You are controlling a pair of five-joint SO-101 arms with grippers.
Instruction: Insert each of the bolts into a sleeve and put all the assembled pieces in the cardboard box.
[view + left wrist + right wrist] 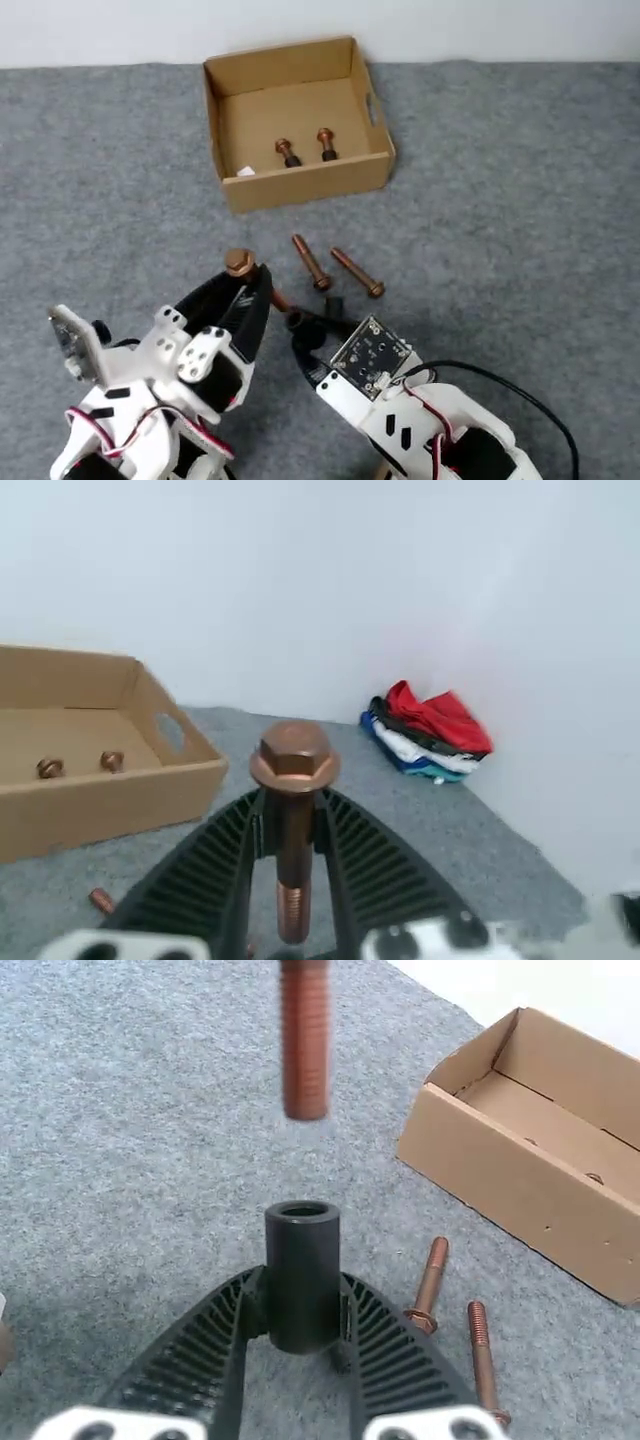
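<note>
We take the open brown cardboard box (305, 187) as our landmark on the grey carpeted surface (520, 200). Inside it, near its middle, two copper-coloured bolts with dark sleeves on their shanks (287, 153) (326, 145) lie side by side, just apart. A small white scrap (245, 172) lies by the box wall that faces the arms. Outside that wall, two loose copper-coloured bolts (311, 262) (357, 272) lie slanted on the surface, close together without touching. Farther from the box than these, the left gripper (292, 820) has its fingers closed on the shank of a copper-coloured hex-head bolt (293, 760) — the head stands clear of the fingers on one side, the threaded end on the other. Just beside it, the right gripper (302, 1300) has its fingers clamped around a black cylindrical sleeve (302, 1240), whose open bore is turned toward the bolt. In the right wrist view the threaded tip hangs over the sleeve's mouth — in line with it, a clear gap between them. Off to one side of the box, by the white wall, sits a heap of folded clothes (425, 730).
</note>
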